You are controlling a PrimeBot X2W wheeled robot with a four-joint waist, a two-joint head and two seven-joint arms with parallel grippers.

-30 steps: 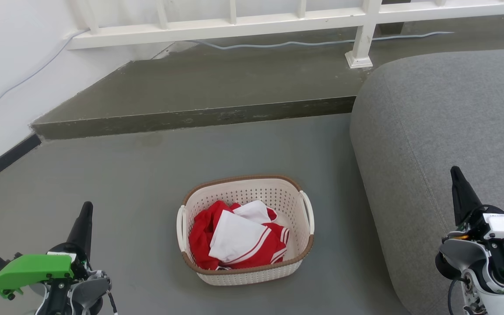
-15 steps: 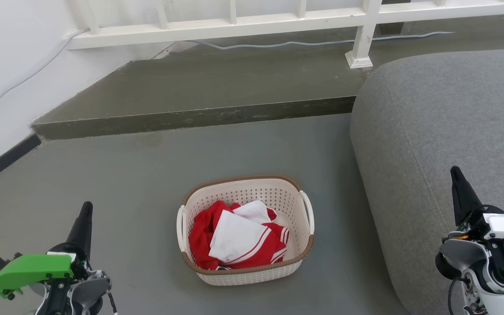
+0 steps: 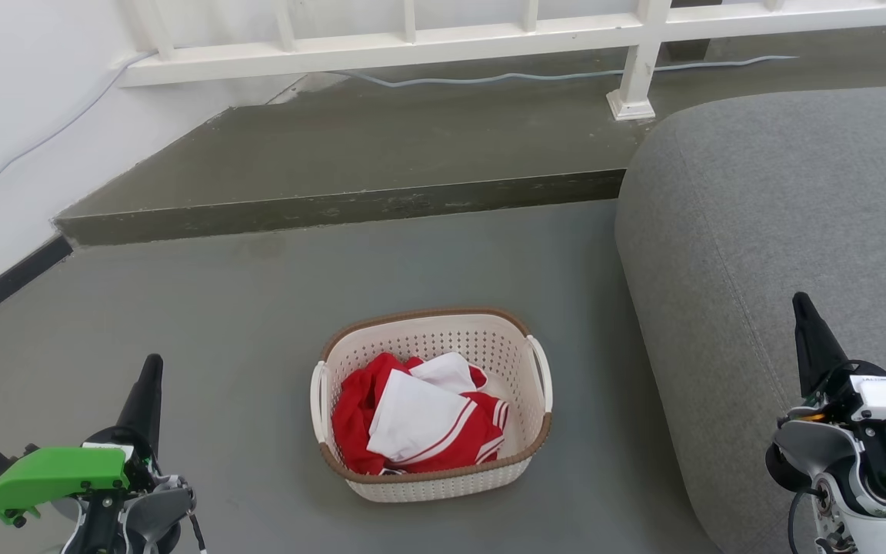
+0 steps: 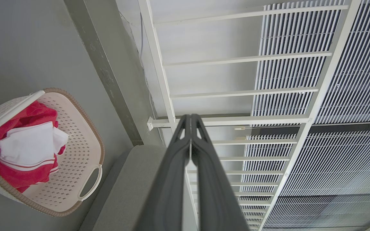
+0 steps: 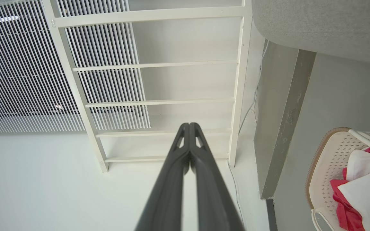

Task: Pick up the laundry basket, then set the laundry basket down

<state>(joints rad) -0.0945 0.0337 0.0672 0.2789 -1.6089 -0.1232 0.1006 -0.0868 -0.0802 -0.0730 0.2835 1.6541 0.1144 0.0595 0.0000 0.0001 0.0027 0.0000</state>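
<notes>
On the grey floor [image 3: 220, 323], near the big grey sofa [image 3: 781, 215], stands the laundry basket [image 3: 435, 486]. It looks light and fairly stiff, a thin perforated plastic shell holding only a soft heap of red and white clothes [image 3: 412, 419]. The two white side handles [image 3: 543, 373] seem the best hold, one per arm, lifted evenly to avoid tipping; the left pincer [image 3: 154, 363] and right pincer [image 3: 800, 302] are both closed, empty and well apart from it, and no brand or writing is readable.
</notes>
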